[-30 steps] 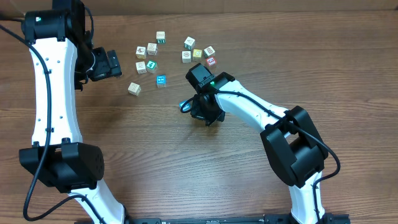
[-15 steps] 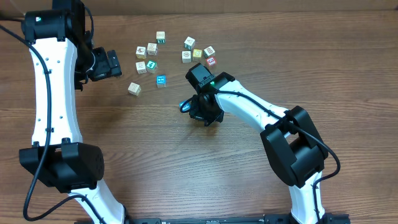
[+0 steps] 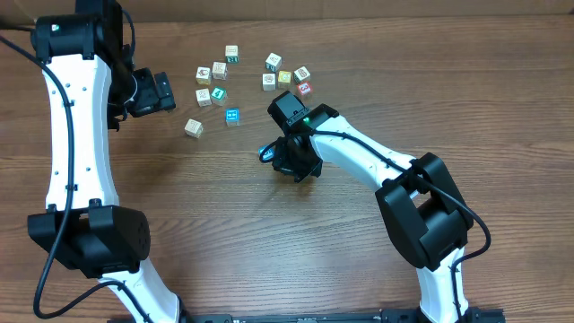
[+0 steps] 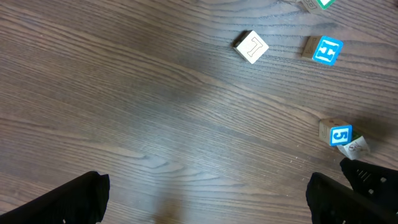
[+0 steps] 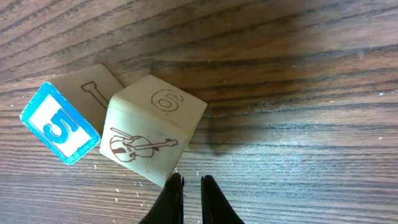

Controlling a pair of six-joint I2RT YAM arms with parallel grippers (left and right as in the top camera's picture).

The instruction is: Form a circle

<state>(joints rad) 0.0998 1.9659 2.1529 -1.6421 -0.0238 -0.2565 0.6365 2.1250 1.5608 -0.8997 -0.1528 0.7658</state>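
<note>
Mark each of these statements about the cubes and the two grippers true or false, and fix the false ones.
1. The right gripper is shut, with nothing between its fingers. True.
2. The left gripper is clamped on a yellow cube. False: it is open and holds nothing.
3. The blue 5 cube and the cream violin cube lie side by side, touching. True.
4. The blue 5 cube is stacked on top of the cream violin cube. False: both rest on the table, just ahead of the right gripper's fingertips.
</note>
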